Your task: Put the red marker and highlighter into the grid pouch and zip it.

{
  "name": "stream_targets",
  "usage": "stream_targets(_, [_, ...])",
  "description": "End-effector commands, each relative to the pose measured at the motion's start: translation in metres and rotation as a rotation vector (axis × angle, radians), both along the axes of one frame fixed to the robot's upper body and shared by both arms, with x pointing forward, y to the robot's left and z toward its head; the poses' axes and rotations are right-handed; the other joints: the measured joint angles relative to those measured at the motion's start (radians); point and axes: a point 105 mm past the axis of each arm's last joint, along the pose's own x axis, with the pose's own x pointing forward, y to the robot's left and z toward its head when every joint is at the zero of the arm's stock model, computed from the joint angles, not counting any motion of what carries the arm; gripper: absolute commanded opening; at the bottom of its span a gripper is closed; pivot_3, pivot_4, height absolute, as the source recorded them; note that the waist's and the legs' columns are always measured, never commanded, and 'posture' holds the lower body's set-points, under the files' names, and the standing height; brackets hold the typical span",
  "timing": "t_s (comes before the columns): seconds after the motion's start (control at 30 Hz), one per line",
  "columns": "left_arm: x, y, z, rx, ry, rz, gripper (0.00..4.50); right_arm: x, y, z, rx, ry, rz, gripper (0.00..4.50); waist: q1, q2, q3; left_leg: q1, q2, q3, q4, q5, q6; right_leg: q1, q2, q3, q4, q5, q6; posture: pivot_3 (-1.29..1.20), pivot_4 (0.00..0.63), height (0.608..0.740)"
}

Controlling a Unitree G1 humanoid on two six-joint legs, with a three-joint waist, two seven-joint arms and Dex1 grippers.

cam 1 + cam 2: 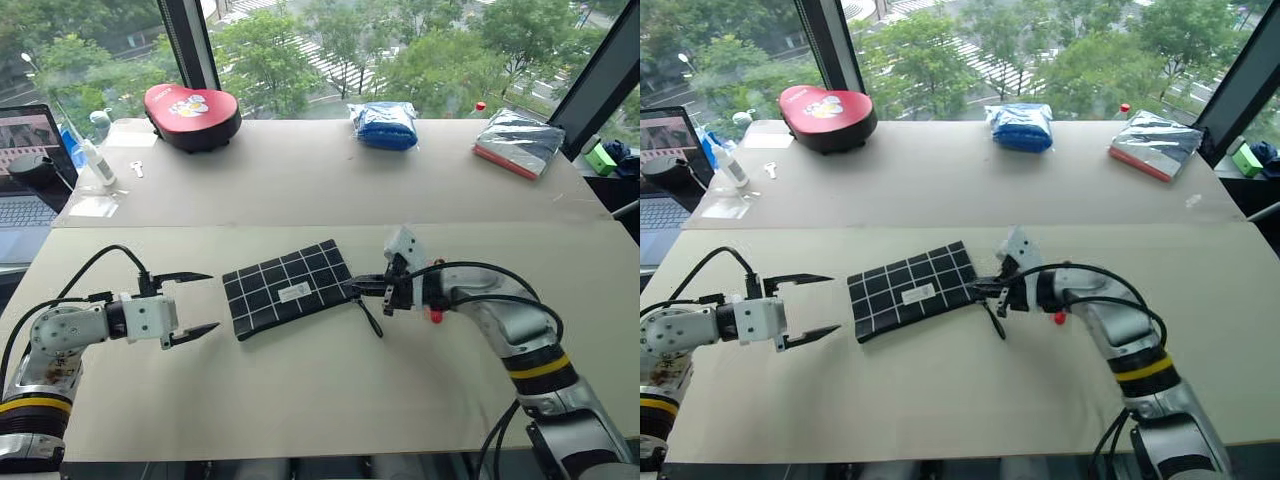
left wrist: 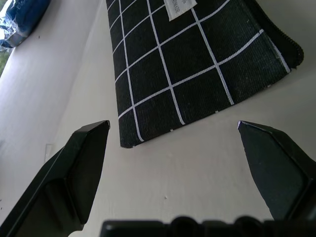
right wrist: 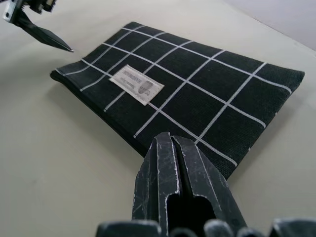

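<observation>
The left gripper (image 1: 198,303) is seen spread wide, its two black fingers far apart with nothing between them; it is held just beside the left end of the grid pouch (image 1: 290,288), not touching it. The right gripper (image 1: 360,288) is seen pressed together at the pouch's right end, by the black zipper strap (image 1: 371,315) that trails onto the table (image 1: 330,390). Whether the strap is pinched between its fingers cannot be told.

The grid pouch is laid flat near the middle of the pale table, between the two grippers, turned at a slight slant. It is a black fabric rectangle crossed by thin white lines, and a small white label (image 1: 294,292) is sewn onto its upper face. Its zipper edge appears to be closed.
</observation>
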Motion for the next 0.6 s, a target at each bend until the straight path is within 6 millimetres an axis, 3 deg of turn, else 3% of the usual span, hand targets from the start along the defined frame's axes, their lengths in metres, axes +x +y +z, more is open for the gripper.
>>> stream_targets(0.03, [0.005, -0.008, 0.015, -0.018, -0.040, -0.022, 4.50, 0.004, 0.006, 0.001, -0.043, -0.063, 0.022, 0.09, -0.001, 0.000, 0.000, 0.000, 0.000, 0.000, 0.000, 0.000, 0.000, 0.000, 0.000, 0.000, 0.000, 0.000, 0.000, 0.00, 0.150, 0.740])
stream_targets(0.4, [0.003, -0.002, 0.017, 0.009, 0.026, -0.018, 4.50, 0.008, -0.002, -0.037, -0.348, -0.112, 0.039, 0.09, -0.009, 0.000, 0.000, 0.002, 0.000, 0.000, 0.000, 0.000, 0.000, 0.002, 0.001, -0.001, 0.000, 0.000, 0.000, 0.00, 0.150, 0.740])
stream_targets(0.6, [-0.012, -0.004, -0.001, 0.055, 0.124, -0.049, 4.50, 0.006, 0.003, -0.034, -0.329, -0.108, 0.052, 0.09, -0.007, -0.001, -0.001, 0.003, 0.001, 0.000, 0.000, 0.000, 0.000, 0.002, 0.001, -0.001, 0.000, 0.000, 0.000, 0.00, 0.150, 0.740])
